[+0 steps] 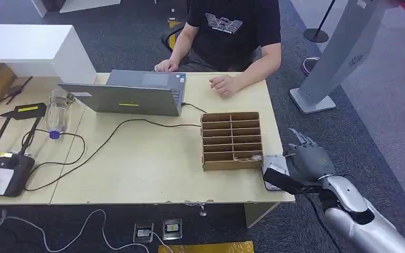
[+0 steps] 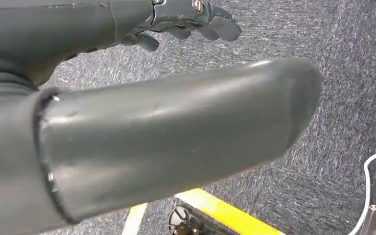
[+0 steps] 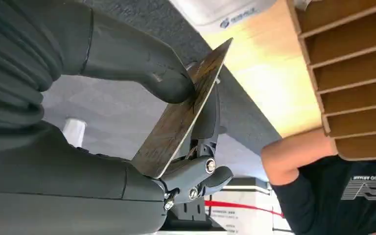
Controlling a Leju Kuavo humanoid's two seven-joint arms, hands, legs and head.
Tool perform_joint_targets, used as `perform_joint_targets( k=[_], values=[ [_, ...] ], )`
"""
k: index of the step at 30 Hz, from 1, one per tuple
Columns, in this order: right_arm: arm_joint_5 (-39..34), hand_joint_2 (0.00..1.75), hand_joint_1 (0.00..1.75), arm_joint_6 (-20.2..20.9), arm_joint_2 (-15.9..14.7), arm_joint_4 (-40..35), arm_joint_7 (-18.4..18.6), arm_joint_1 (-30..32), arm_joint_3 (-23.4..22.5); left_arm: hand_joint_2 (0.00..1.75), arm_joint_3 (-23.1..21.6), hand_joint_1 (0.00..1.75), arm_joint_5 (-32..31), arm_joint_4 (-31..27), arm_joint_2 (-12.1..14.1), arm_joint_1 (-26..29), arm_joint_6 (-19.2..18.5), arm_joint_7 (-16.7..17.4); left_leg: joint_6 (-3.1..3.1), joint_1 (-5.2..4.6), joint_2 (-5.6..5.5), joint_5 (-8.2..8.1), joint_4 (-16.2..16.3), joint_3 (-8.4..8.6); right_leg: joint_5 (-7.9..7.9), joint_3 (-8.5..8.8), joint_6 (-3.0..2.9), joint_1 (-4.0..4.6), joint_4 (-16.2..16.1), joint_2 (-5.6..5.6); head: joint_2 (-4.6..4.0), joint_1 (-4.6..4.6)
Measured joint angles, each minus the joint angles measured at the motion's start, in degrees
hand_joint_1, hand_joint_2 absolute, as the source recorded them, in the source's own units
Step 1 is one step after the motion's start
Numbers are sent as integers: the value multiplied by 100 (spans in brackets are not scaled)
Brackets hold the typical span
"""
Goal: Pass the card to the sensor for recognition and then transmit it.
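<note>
A thin brown card (image 3: 178, 120) is pinched between the thumb and fingers of my right hand (image 3: 127, 98). In the head view my right hand (image 1: 311, 161) hovers just off the table's right front corner. It sits beside a small white sensor (image 1: 274, 167) lying at that corner, and the card's tip points toward the white sensor (image 3: 215, 12). My left hand (image 2: 176, 122) hangs over the grey carpet, thumb out and fingers loosely bent, holding nothing.
A wooden slotted box (image 1: 231, 139) stands just left of the sensor. A person (image 1: 232, 31) sits at the far side, forearm on the table (image 1: 147, 168). A laptop (image 1: 132, 95), bottle (image 1: 57, 113), cables and a black device (image 1: 0, 168) occupy the left.
</note>
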Motion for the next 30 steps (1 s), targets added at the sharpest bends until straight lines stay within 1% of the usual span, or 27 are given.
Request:
perform_joint_targets(
  k=[5,10,19,24,30],
  values=[
    [-234,175,175,-385,147,392,-88,20,123,0,0,0,35,0,-15,-3,33,0,0,0,0,0,0,-2,0,0,0,0,0,-1,0,4],
    [-352,175,175,-395,267,672,-118,16,219,0,0,0,42,0,-20,-5,20,0,0,0,0,0,0,-2,0,0,0,0,0,-4,0,0],
    [-462,175,175,-439,431,1192,-195,-14,219,0,0,0,72,0,-20,-6,-9,-7,0,0,0,0,0,-2,0,0,0,0,0,-4,0,2],
    [-745,175,175,-454,498,1515,-406,-73,212,0,0,0,101,0,-20,-6,-17,-9,0,0,0,0,0,0,0,1,0,0,0,-1,0,2],
    [-828,175,175,-465,579,1746,-472,-129,206,0,0,0,138,0,-17,-5,-31,-9,0,0,0,0,0,5,0,3,0,0,-1,0,0,2]
  ],
)
